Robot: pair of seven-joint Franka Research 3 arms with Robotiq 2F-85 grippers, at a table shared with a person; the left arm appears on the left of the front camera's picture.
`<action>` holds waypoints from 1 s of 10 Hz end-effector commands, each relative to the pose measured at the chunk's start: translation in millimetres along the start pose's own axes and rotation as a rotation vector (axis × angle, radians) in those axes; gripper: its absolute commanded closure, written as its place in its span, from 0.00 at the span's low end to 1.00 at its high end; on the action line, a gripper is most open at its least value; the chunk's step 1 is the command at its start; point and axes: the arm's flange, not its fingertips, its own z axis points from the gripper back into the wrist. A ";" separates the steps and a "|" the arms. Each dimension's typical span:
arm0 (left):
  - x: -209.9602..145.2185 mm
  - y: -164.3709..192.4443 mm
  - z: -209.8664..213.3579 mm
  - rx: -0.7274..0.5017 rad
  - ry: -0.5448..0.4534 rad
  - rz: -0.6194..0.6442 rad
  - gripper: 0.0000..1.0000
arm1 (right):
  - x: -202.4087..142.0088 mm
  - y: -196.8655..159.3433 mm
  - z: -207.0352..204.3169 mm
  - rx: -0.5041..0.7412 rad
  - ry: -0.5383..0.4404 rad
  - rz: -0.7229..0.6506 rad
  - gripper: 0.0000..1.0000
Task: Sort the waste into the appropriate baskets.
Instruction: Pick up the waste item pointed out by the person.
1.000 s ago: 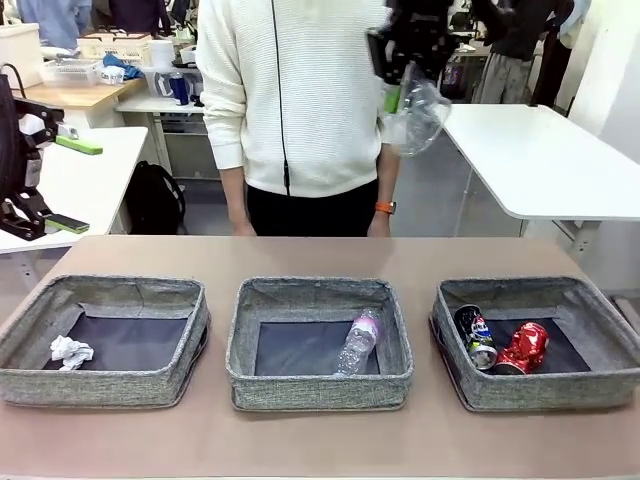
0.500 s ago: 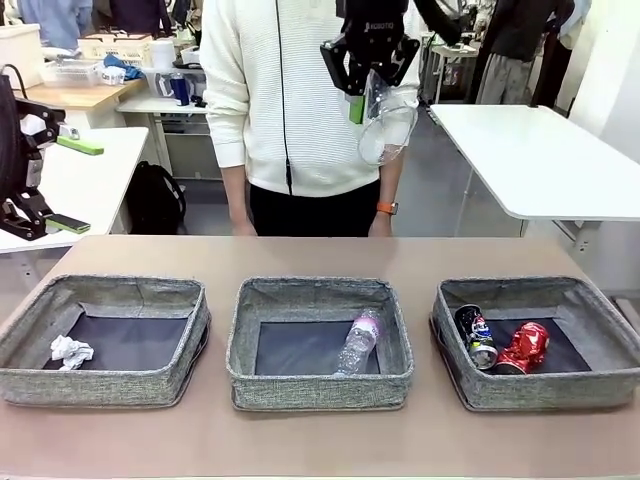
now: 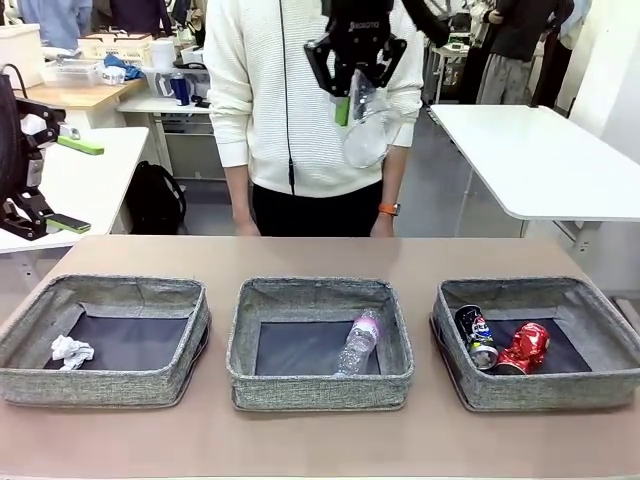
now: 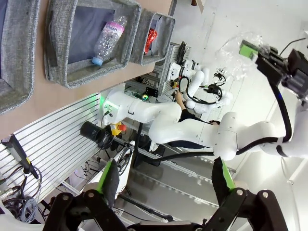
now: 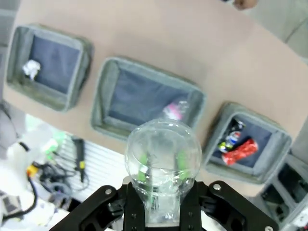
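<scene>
Clear plastic bottle [image 3: 368, 125] pinched in my right gripper [image 3: 350, 105], high over middle basket [image 3: 320, 390]. Empty, light, thin wall, crushes easily, slick; grip near neck. Pink-labelled bottle [image 3: 358, 343] already inside. Left gripper [image 4: 163, 190] jaws spread, empty.

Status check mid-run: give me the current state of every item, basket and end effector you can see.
Right end effector: shut on clear bottle, raised high above the table.
Clear bottle: held aloft, hanging below the fingers.
Left end effector: open, holding nothing.
Left basket: holds paper ball.
Middle basket: holds pink-labelled bottle, lying down.
Right basket: holds dark can and crushed red can.
</scene>
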 end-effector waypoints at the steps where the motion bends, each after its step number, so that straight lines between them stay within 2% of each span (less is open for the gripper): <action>1: -2.2 0.5 2.0 -0.010 0.008 -0.023 0.00 | 7.3 31.3 17.8 0.049 -0.026 -0.199 0.75; 3: -2.2 0.5 2.0 -0.010 0.008 -0.023 0.00 | -1.5 33.0 23.2 0.083 0.051 -0.335 0.75; 5: -2.2 0.5 2.0 -0.010 0.008 -0.023 0.00 | -3.0 28.2 25.8 0.069 0.086 -0.422 0.75; 8: -2.2 0.5 2.0 -0.010 0.008 -0.023 0.00 | -1.5 26.6 30.0 0.043 0.100 -0.429 0.75; 10: -2.2 0.5 2.0 -0.010 0.008 -0.023 0.00 | -10.4 20.5 16.8 0.042 0.076 -0.404 0.75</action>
